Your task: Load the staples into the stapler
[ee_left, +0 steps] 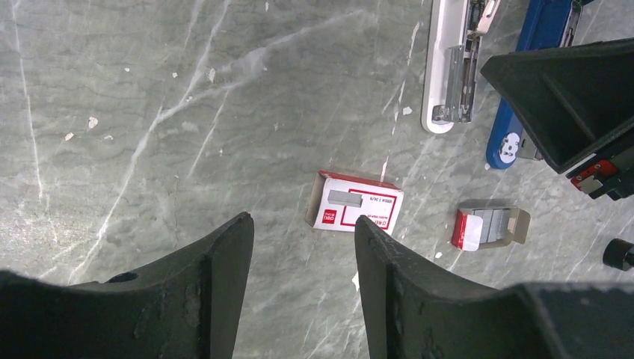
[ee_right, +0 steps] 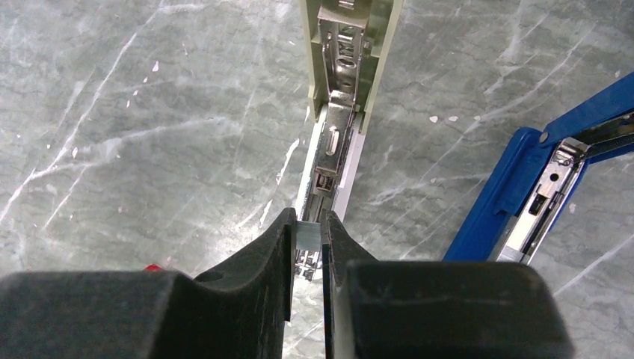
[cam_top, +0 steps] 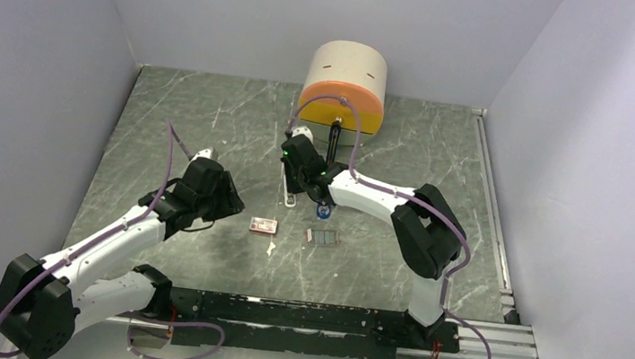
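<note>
1. Far left: the left claw (ee_left: pixel 303 224) hangs released above the grey marbled table (ee_left: pixel 149 112). Its two black fingers (ee_left: pixel 224 277) are spread, with nothing between them.
2. Just ahead of those fingers, a small red-and-white box (ee_left: pixel 374 213) lies flat on the table. A short grey ribbed block (ee_left: pixel 345 197) rests on its top face.
3. Further right and towards the back, the white stapler (ee_right: pixel 340 127) lies opened out flat, its long metal channel facing up.
4. The right claw (ee_right: pixel 309 224) is clenched on the staples (ee_right: pixel 309 233), a thin silvery strip pinched between its fingertips. The strip hangs directly over the near end of the white stapler's channel. Whether it already touches the metal cannot be told from the wrist camera.
5. On the near side of the right arm sits an open cardboard tray (ee_left: pixel 516 224) with a red-and-white end and more grey strips lying inside it. It is near the box but apart from it.
6. Beside the white stapler, on its right, lies a blue stapler (ee_right: pixel 523 187). It is also swung open, angled away from the white one and not touching it.
7. At the back of the table, by the far wall, stands a cream tub (cam_top: pixel 349 70) with an orange rim, close behind both staplers.
</note>
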You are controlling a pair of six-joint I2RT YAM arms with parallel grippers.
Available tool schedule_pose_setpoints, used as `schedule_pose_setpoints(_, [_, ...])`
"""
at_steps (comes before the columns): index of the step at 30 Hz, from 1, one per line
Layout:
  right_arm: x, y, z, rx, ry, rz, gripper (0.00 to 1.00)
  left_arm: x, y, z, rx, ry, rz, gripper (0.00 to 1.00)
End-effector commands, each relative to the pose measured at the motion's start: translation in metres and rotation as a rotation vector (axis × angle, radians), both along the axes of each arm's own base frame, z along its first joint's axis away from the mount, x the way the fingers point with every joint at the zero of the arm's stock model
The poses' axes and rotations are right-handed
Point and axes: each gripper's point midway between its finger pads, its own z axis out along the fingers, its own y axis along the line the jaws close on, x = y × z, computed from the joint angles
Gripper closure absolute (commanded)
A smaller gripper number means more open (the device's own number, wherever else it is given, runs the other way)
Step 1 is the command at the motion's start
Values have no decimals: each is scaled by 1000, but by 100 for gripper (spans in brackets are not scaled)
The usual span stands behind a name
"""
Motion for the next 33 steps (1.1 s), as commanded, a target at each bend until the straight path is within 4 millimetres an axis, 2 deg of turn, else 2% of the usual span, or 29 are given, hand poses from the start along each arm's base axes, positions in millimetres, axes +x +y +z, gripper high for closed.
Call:
schedule_pose_setpoints(1, [1, 7, -4, 7, 9, 0, 82, 3, -2, 3, -18, -19, -10, 43])
schedule_pose_setpoints(10, [3, 2, -9, -19, 6, -18, 82, 4, 0, 4, -14, -26, -4, 43])
schedule_pose_setpoints(33, [-2, 4, -17, -22, 30, -21, 82, 2, 2, 1, -11, -18, 1, 43])
